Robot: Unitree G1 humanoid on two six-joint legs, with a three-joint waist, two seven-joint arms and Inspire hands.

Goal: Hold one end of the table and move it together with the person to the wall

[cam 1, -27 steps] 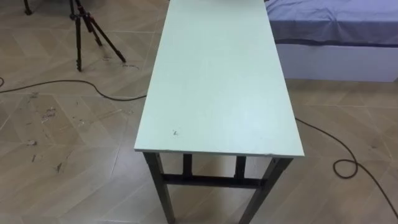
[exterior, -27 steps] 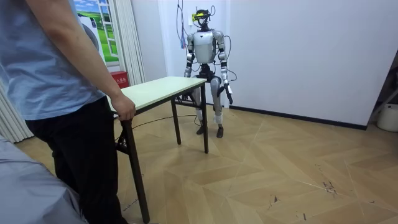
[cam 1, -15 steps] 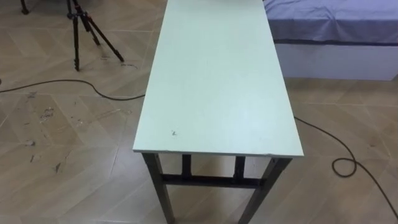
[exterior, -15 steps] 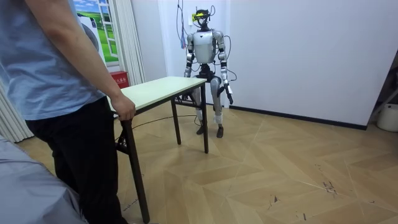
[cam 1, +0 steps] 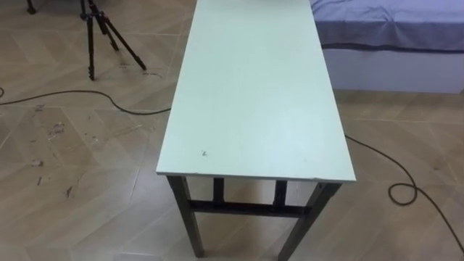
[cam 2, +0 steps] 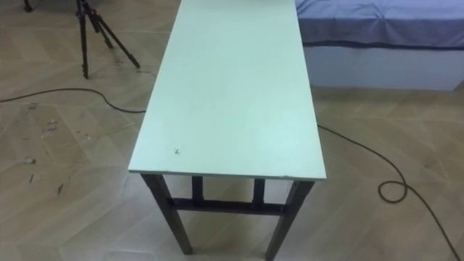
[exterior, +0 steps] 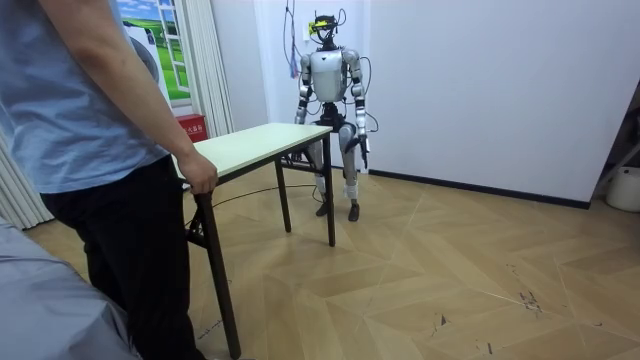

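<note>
Table point(cam 1: 254, 101), person's hand point(exterior: 200, 172) curled on nr edge, left hand point(exterior: 363, 152) off it.

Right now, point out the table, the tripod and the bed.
table point(cam 1: 254, 94), left eye view, middle of top
tripod point(cam 1: 90, 43), left eye view, a leg
bed point(cam 1: 391, 16), left eye view, its blue cover

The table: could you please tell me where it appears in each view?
Left eye view: the table runs up the middle, short end nearest.
Right eye view: the same, slightly left of centre.
Room view: left of centre, a person's hand on its near corner.
Shared landmark: the dark legs at the robot's end.
</note>
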